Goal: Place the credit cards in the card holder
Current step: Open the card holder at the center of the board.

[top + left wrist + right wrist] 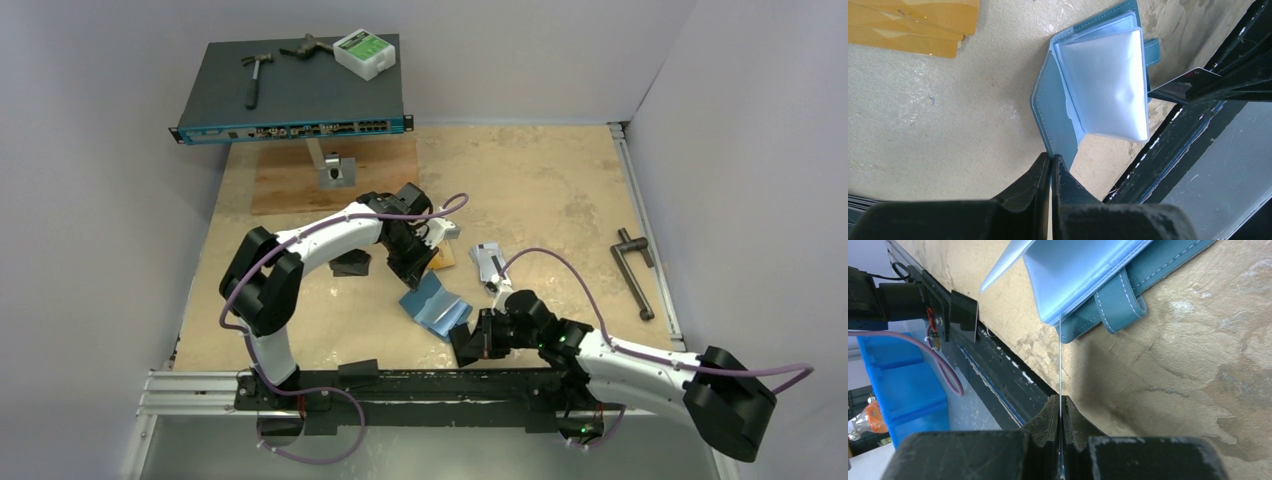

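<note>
Just ahead of my left end effector (1051,167), card holder (1098,75) lies open on worktop (948,115), pale pockets fanned up. Left fingers pinch corner of its teal cover. Right end effector (1061,407) clamps card (1060,365) edge-on, tip at pocket edge. Orange cards (908,25) further ahead of left, apart from holder.

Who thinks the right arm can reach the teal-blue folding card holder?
Probably yes: the right gripper pinches a thin card edge-on at the card holder, which the left gripper holds open; nothing lies between.
</note>
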Robot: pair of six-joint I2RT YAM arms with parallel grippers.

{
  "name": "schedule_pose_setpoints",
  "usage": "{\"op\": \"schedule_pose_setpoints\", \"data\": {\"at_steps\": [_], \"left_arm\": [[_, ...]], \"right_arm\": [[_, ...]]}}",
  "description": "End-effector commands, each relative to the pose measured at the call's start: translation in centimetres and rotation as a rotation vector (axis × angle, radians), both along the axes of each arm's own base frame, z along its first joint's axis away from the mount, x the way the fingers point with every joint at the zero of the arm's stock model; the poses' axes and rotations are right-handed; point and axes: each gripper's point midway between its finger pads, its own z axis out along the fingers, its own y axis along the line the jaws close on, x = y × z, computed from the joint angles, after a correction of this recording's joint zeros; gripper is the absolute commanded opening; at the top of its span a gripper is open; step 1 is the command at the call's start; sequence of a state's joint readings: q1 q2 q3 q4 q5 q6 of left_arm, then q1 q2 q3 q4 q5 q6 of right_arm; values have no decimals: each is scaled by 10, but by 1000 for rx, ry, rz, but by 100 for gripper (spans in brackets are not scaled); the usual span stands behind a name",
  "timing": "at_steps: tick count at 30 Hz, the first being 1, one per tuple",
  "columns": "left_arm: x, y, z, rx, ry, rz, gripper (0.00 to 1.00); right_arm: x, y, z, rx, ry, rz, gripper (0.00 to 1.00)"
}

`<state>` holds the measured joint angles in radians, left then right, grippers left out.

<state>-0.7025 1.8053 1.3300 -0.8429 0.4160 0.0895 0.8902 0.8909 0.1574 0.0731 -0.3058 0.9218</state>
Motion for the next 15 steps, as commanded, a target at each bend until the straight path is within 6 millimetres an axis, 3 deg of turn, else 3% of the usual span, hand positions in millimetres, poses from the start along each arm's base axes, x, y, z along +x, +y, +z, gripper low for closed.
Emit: {"op": "schedule_pose_setpoints", "data": {"at_steps": [1, 15], "left_arm": [[2, -5, 16, -51, -35, -1, 0], [2, -5, 16, -56, -35, 0, 0]], "right_arm": [[10, 13, 17, 45, -46, 22, 0], [16, 15, 15, 44, -54, 0, 0]]}}
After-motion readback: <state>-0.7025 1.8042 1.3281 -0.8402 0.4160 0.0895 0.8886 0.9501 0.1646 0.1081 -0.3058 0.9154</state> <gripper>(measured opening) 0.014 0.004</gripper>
